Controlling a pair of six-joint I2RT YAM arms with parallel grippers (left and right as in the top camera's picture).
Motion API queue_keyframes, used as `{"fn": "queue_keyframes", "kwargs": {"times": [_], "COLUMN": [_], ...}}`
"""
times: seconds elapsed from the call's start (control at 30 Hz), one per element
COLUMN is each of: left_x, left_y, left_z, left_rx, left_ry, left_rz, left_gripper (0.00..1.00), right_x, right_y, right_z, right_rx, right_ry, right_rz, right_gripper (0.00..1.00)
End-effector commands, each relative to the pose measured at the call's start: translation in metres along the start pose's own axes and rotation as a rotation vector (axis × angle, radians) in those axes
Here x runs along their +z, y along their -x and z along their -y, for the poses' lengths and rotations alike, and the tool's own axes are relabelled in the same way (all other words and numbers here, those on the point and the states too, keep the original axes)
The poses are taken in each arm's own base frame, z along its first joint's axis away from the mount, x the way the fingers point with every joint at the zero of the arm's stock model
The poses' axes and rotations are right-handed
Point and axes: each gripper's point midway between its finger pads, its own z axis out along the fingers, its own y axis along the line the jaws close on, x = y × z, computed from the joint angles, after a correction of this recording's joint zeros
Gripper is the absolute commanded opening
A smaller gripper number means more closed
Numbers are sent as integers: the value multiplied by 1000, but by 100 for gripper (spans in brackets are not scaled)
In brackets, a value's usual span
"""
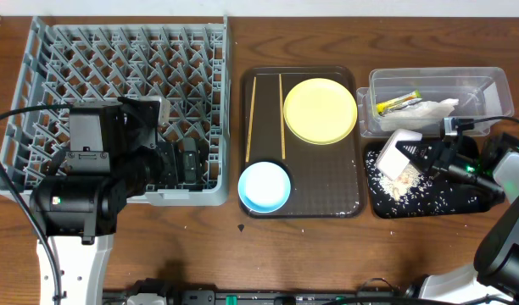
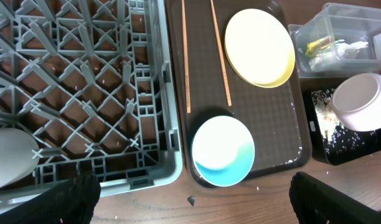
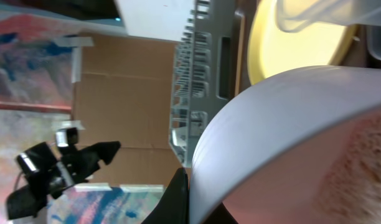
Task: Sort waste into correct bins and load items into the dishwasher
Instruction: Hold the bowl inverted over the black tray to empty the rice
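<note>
My right gripper (image 1: pixel 425 161) is shut on the rim of the white bowl (image 1: pixel 398 153) and holds it tilted over the black tray (image 1: pixel 446 203), where rice scraps (image 1: pixel 404 182) lie. The bowl fills the lower right of the right wrist view (image 3: pixel 290 137). The clear tub (image 1: pixel 488 85) holds the white tissue (image 1: pixel 429 110) and the yellow-green wrapper (image 1: pixel 397 102). My left gripper (image 2: pixel 190 202) is open and empty, above the near right corner of the grey dish rack (image 1: pixel 47 51). The white cup (image 2: pixel 10 163) sits in the rack. The yellow plate (image 1: pixel 320 110), blue bowl (image 1: pixel 265 185) and two chopsticks (image 1: pixel 250 119) lie on the brown serving tray (image 1: pixel 327 191).
The left arm's body (image 1: pixel 81 186) covers the near part of the rack. A small dark speck (image 2: pixel 192 200) lies on the wooden table in front of the serving tray. The tub and the black tray stand close together at the right.
</note>
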Motion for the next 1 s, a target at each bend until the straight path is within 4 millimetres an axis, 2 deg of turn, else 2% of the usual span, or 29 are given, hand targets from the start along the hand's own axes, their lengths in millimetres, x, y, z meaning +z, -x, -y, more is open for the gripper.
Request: {"fn": "queue_keyframes", "kwargs": {"times": [0.0, 0.13, 0.2, 0.27, 0.37, 0.43, 0.47, 0.5, 0.57, 0.6, 0.63, 0.7, 0.77, 0.8, 0.83, 0.9, 0.93, 0.97], "left_x": [-3, -3, -3, -3, -3, -3, -3, -3, -3, -3, -3, -3, -3, -3, -3, -3, -3, -3], "left_y": [3, 3, 3, 3, 3, 3, 3, 3, 3, 3, 3, 3, 3, 3, 3, 3, 3, 3], "left_z": [1, 1, 1, 1, 1, 1, 1, 1, 1, 1, 1, 1, 1, 1, 1, 1, 1, 1], "left_rx": [17, 16, 17, 16, 17, 16, 17, 16, 17, 16, 17, 16, 16, 17, 17, 16, 16, 16], "left_ry": [3, 2, 3, 3, 3, 3, 3, 3, 3, 3, 3, 3, 3, 3, 3, 3, 3, 2], "left_rz": [10, 10, 10, 10, 10, 10, 10, 10, 10, 10, 10, 10, 10, 10, 10, 10, 10, 10], "left_gripper": [98, 98, 98, 98, 98, 98, 98, 98, 98, 98, 98, 98, 98, 98, 98, 98, 98, 98], "right_x": [-3, -3, -3, -3, -3, -5, -7, -8, -8, -8, -9, -11, -12, -13, -13, -15, -16, -16], "right_y": [3, -3, -7, -10, -14, -15, -13, -13, -14, -16, -15, -13, -12, -14, -13, -12, -12, -13], "right_z": [-18, -22, -4, 7, -17, -7, -1, -4, -19, -21, -11, -4, -28, -32, -28, -16, -20, -30], "right_rx": [-90, -58, -86, 3, -53, -95, -17, 44, 4, -37, -46, 111, 58, -4, -72, 53, 92, 42], "right_ry": [93, 96, -3, -64, 36, -24, -48, -32, 30, 23, -23, -53, 51, 57, 24, -35, -14, 21], "right_rz": [39, 36, -1, -20, 5, -11, -11, -1, 19, 16, 4, 7, 41, 46, 38, 28, 35, 47], "right_gripper": [1, 1, 1, 1, 1, 1, 1, 1, 1, 1, 1, 1, 1, 1, 1, 1, 1, 1]}}
